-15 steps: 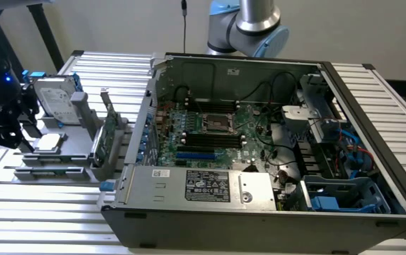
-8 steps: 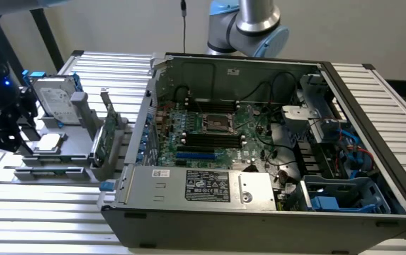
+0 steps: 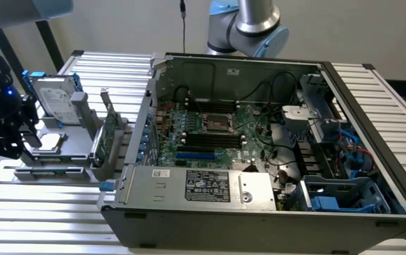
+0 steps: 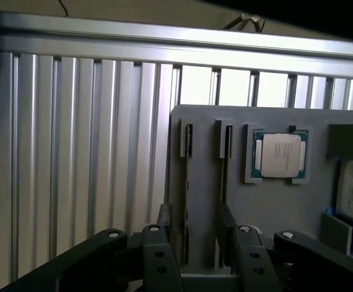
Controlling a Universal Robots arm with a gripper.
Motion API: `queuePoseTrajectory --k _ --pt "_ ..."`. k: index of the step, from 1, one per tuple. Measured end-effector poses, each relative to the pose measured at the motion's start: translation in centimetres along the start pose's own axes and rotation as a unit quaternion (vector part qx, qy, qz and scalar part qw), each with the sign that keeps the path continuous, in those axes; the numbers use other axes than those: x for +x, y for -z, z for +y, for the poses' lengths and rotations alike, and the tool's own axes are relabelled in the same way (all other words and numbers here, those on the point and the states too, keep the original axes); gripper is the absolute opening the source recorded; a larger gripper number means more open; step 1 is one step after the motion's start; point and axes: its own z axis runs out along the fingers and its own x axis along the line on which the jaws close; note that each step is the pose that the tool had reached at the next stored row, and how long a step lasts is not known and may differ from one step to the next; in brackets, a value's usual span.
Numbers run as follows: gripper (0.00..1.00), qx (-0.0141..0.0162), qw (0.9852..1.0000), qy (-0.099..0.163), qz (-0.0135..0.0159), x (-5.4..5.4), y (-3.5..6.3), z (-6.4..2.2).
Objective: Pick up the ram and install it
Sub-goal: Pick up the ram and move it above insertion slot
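I count one open computer case [image 3: 259, 228], one hard drive [image 3: 54, 101], one green expansion card [image 3: 108, 133], one loose processor chip [image 4: 280, 155] and two narrow slots [image 4: 188, 182] in a single grey holder [image 4: 274, 207]

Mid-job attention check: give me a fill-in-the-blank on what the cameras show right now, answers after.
1. In the wrist view the jaws stand ____ over the grey holder.
2. The holder's square recess holds a ____, its metal lid facing up.
3. The hard drive stands on the exterior view's ____ of the computer case.
Missing words: open; processor; left.
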Motion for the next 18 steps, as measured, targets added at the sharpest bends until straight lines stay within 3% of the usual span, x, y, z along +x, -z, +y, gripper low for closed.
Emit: queuePoseTrajectory --k 5,18 --pt "0.42 0.0021 1.0 0.0 -0.0001 0.2 -0.9 0.01" --pt "0.42 0.0146 0.9999 0.0 -0.0015 1.0 -3.16 0.01"
